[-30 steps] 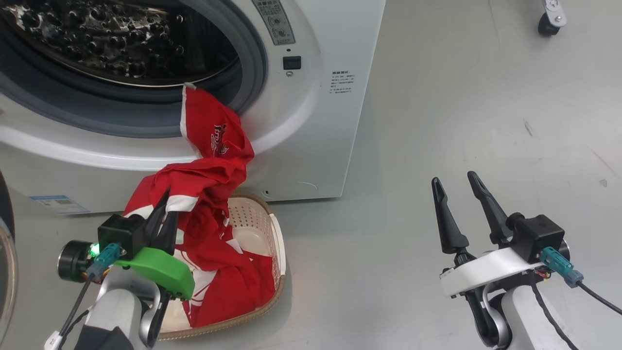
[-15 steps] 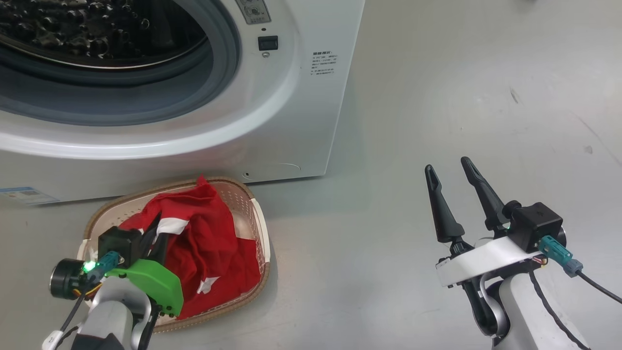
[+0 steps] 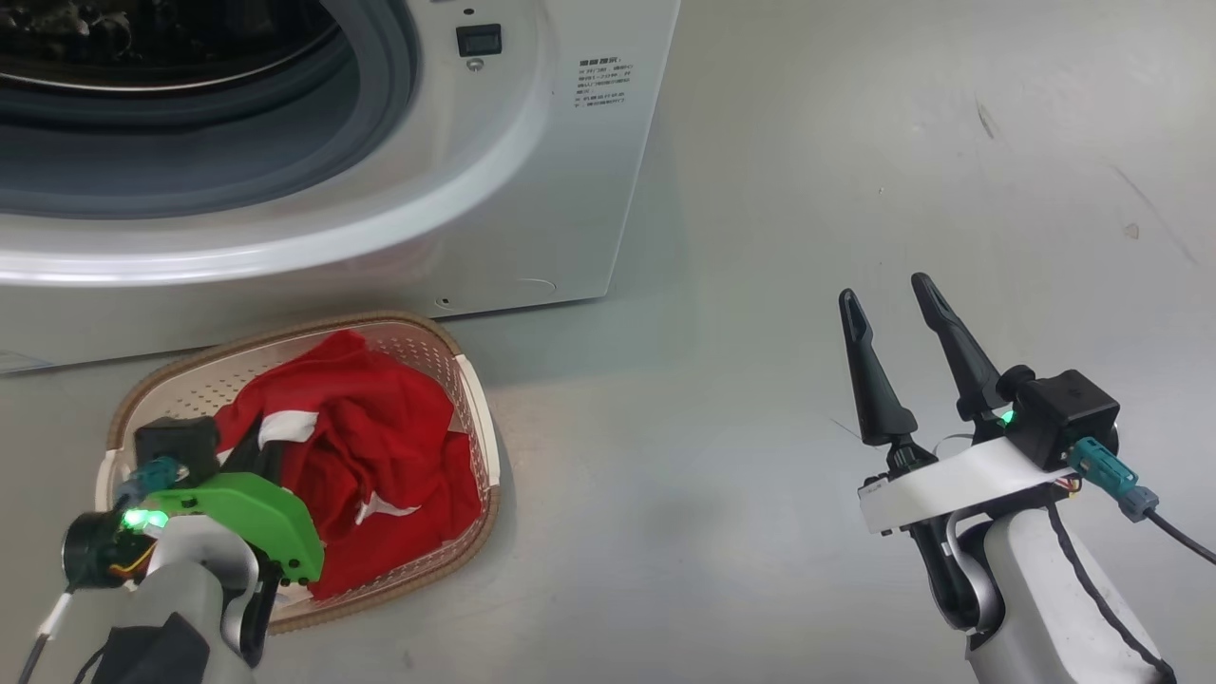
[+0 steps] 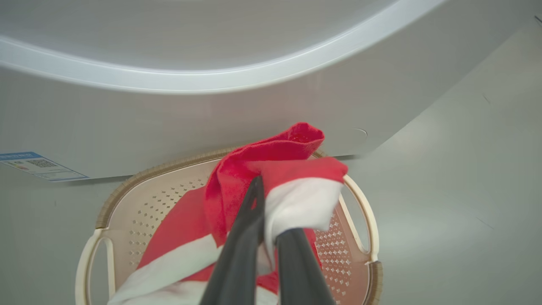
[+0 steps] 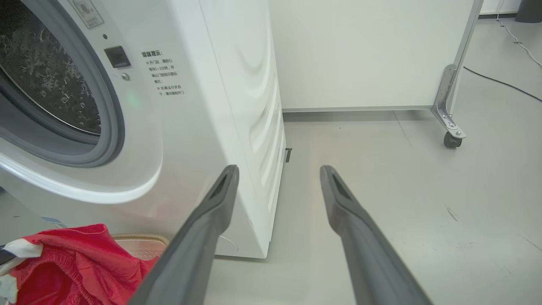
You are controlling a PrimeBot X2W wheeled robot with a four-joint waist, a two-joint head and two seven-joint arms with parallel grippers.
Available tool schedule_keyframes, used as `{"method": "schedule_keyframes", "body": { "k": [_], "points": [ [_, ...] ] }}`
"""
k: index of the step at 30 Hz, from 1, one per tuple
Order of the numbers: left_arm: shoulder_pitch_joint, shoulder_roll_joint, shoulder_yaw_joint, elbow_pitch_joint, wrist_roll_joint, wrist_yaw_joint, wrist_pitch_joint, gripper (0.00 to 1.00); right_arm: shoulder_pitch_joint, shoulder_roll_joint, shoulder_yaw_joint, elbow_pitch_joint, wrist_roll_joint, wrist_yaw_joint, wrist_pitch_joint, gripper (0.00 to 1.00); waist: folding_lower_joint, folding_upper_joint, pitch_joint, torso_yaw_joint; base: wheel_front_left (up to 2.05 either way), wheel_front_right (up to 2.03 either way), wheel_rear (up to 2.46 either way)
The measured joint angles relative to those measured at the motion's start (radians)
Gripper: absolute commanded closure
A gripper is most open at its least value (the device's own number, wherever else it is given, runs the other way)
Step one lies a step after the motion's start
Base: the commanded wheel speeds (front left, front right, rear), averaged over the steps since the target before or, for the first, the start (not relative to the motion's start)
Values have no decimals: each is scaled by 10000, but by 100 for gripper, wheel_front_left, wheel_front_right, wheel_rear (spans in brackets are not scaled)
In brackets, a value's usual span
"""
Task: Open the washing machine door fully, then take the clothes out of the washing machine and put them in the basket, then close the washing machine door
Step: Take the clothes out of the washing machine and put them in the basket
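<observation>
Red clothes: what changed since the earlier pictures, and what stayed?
The red, white-panelled clothes, earlier hanging from the white washing machine, now lie in the cream perforated basket, drawn down by the left gripper, shut on them. The right gripper stayed open, empty.

The clothes (image 3: 380, 456) lie in the basket (image 3: 481, 418), bunched around the left end effector (image 4: 257, 186). The washing machine (image 3: 532, 190) stands just beyond that end effector, behind the basket on the floor (image 3: 760, 190). The right end effector (image 3: 885, 292) hangs well apart to its right.
</observation>
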Motion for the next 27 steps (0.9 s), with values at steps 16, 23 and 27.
{"method": "schedule_keyframes", "body": {
  "k": [16, 23, 27],
  "points": [
    [-711, -159, 1191, 1948, -1093, 529, 412, 100, -300, -125, -146, -59, -17, 0, 0, 0, 0, 0, 780, -81, 0, 0, 0],
    [-1028, -25, 1158, 2429, -1087, 600, 309, 100, -340, -128, -123, -94, -27, 0, 0, 0, 0, 0, 986, -106, 0, 0, 0],
    [-1137, -17, 1053, 2725, -1074, 602, 247, 100, -343, -132, -132, -94, -35, 0, 0, 0, 0, 0, 1031, -108, 0, 0, 0]
  ]
}}
